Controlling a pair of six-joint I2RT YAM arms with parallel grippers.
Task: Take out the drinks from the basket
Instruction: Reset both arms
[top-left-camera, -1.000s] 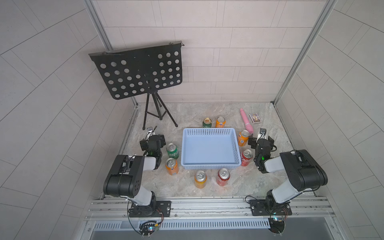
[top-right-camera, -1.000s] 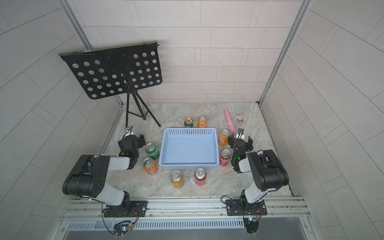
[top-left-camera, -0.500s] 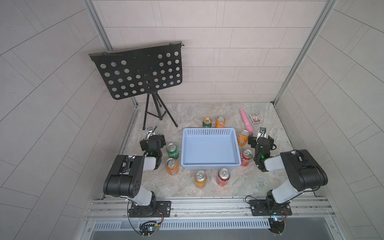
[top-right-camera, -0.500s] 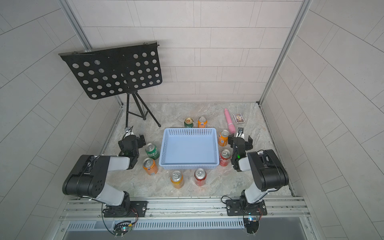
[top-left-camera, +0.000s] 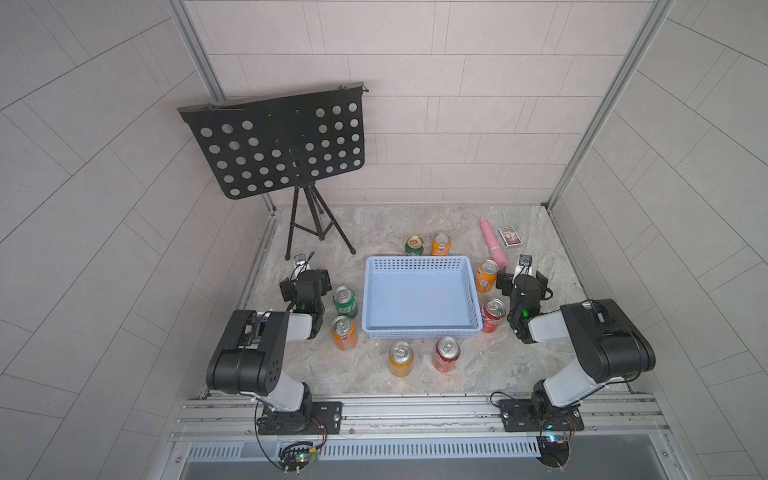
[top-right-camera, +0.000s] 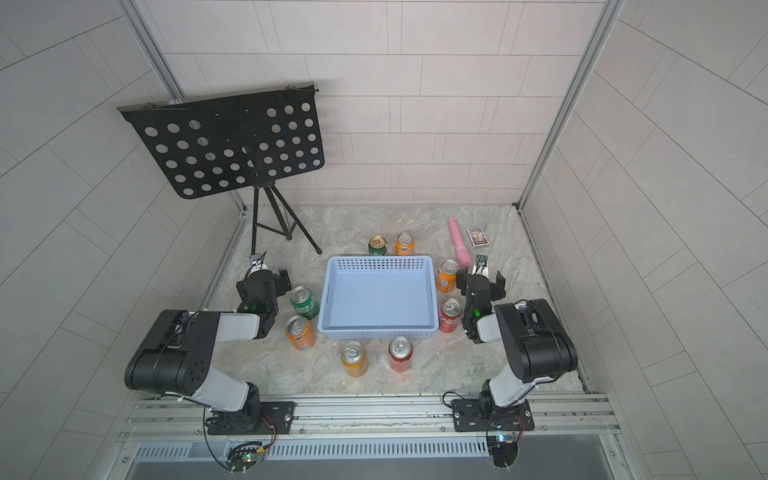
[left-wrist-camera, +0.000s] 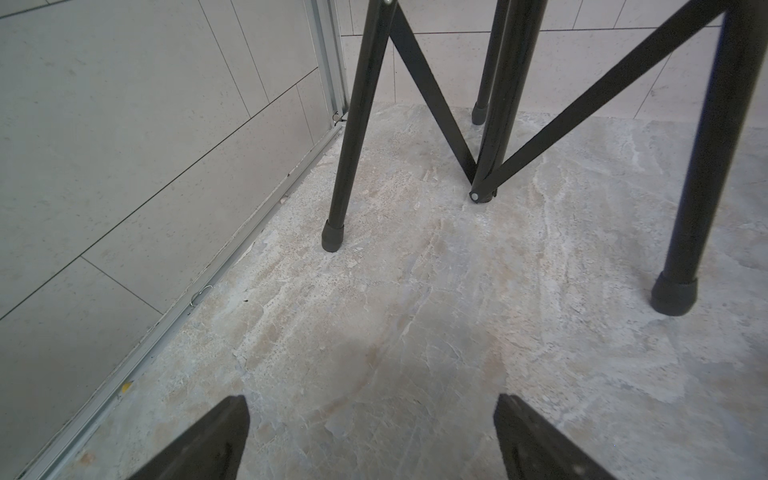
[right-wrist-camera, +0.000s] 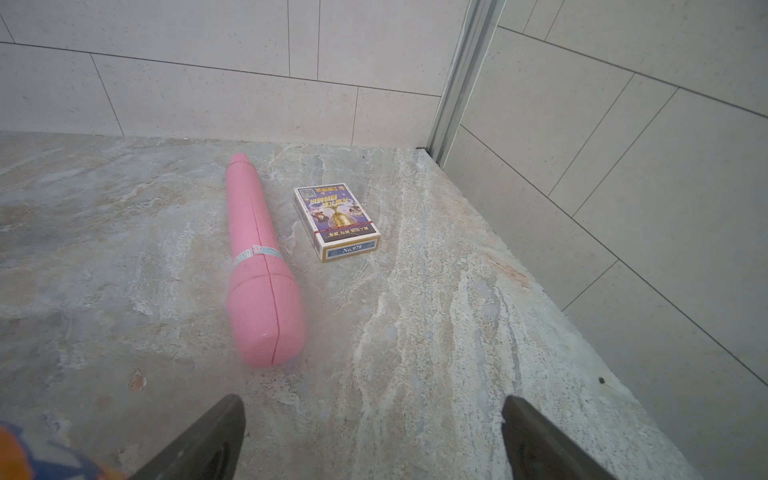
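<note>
Right gripper (right-wrist-camera: 372, 401) is still right beside the right orange can (top-left-camera: 486, 276); its jaws stand wide and empty, facing the pink tube (right-wrist-camera: 259, 266) and card box (right-wrist-camera: 338, 222). Left gripper (left-wrist-camera: 370, 399), likewise spread wide, holds nothing near the music stand (left-wrist-camera: 352, 137) legs. Outside the basket (top-left-camera: 417, 297), upright on the table (top-left-camera: 374, 232), stand the dark green-gold can (top-left-camera: 414, 246), far orange can (top-left-camera: 440, 244), right red can (top-left-camera: 493, 316), near red can (top-left-camera: 446, 354), yellow-orange can (top-left-camera: 401, 359), left orange can (top-left-camera: 344, 333), bright green can (top-left-camera: 345, 302).
</note>
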